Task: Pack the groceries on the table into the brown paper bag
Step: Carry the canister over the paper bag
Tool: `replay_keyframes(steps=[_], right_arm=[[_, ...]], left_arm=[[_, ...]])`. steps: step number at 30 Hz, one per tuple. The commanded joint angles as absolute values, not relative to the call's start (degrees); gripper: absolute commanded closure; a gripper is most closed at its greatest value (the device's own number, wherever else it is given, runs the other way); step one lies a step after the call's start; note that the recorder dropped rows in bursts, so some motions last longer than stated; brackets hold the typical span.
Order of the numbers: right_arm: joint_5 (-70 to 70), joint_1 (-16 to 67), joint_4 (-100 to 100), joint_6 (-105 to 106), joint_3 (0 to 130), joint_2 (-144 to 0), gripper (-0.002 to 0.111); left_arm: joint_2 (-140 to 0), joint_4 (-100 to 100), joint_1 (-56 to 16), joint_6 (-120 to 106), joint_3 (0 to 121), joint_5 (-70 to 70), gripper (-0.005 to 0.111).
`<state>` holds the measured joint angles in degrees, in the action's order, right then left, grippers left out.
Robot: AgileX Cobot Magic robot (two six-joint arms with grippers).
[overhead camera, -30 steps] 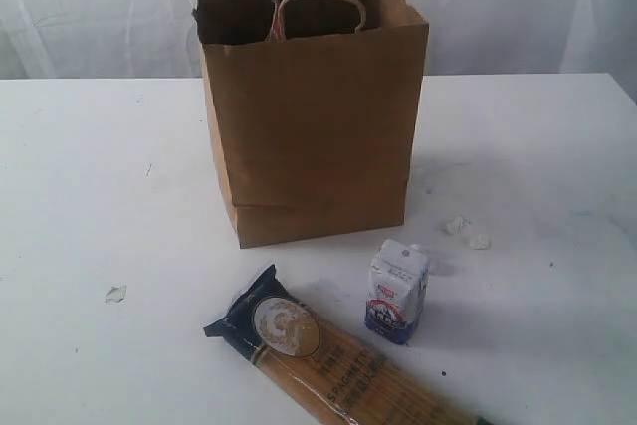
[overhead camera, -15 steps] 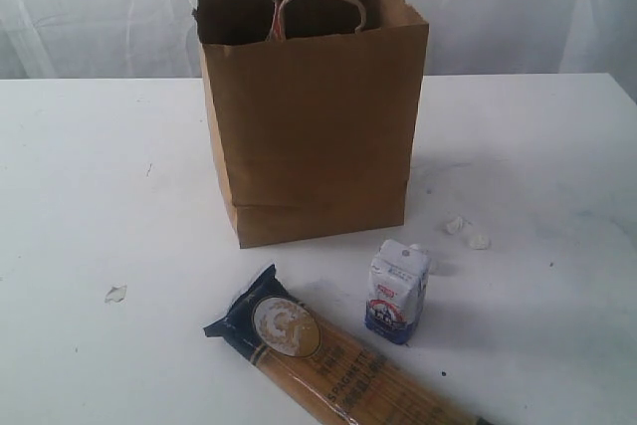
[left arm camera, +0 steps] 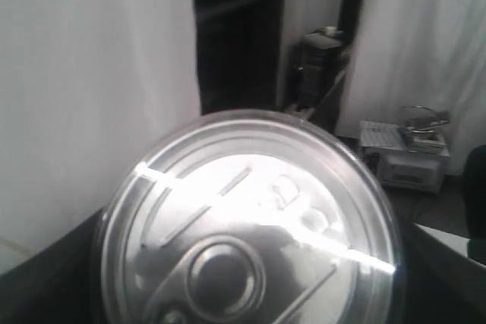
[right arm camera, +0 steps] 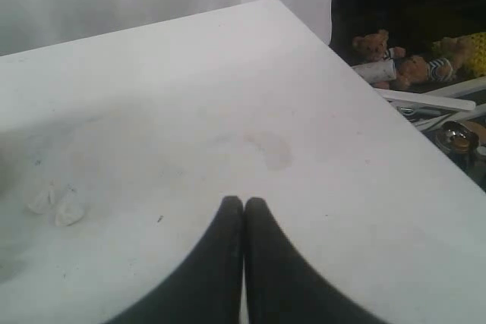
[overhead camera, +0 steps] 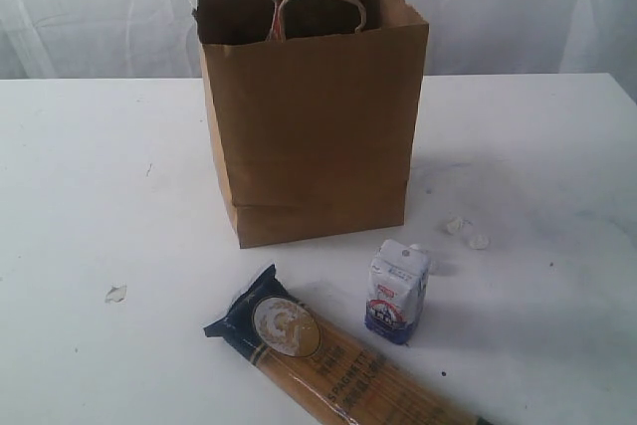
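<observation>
Round, ridged metal can pinched in left pincer; right pincer, tapered and black, pressed together over smooth white table; creased paper bag upright near far edge

Exterior overlooks table; right wrist shares scraps.

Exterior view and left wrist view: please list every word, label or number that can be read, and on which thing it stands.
"SPAGHETTI", blurred but just legible: on the long spaghetti packet with the dark end.
Label on the small white-blue carton: red and blue print, too small to read.
Lid of the silver-topped can: embossed shapes only, no legible text.
Tall brown paper bag: no print shows.
</observation>
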<state>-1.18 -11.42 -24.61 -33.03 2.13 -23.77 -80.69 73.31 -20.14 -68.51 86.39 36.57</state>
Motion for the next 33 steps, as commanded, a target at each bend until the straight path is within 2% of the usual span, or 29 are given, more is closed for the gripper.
replay_keyframes(steps=[1, 16, 26, 28, 29, 30, 31, 32, 33], right_arm=[[-0.39, -11.32, -24.82, -33.24, 1.61, -24.01, 0.108], [-0.39, -11.32, -25.07, -33.24, 1.61, -24.01, 0.108], [-0.39, -11.32, -25.07, -33.24, 1.61, -24.01, 0.108], [-0.39, -11.32, -25.07, -33.24, 1.61, -24.01, 0.108], [-0.39, -11.32, -25.07, -33.24, 1.61, -24.01, 0.108], [-0.39, -11.32, -25.07, -33.24, 1.61, -24.01, 0.108], [-0.39, -11.32, -25.07, -33.24, 1.61, -24.01, 0.108], [-0.39, -11.32, -25.07, -33.24, 1.61, -24.01, 0.108], [-0.39, -11.32, -25.07, -33.24, 1.61, -24.01, 0.108]], left_arm=[[-81.89, 80.86, -20.13, -78.4, 87.35, 37.75, 0.107], [-92.72, 86.27, -20.13, -96.58, 87.35, 34.33, 0.107], [-98.08, 89.45, -20.13, -103.95, 87.35, 38.83, 0.106], [-98.61, 89.31, -20.13, -103.95, 87.35, 40.15, 0.101], [-98.89, 89.31, -20.13, -103.95, 87.35, 41.6, 0.091], [-99.03, 89.31, -20.13, -103.95, 87.35, 42.21, 0.086], [-99.28, 89.31, -20.13, -103.69, 87.35, 43.1, 0.072], [-99.41, 89.45, -20.13, -103.69, 87.35, 43.11, 0.067], [-99.89, 89.45, -20.13, -103.69, 87.35, 43.11, 0.056]])
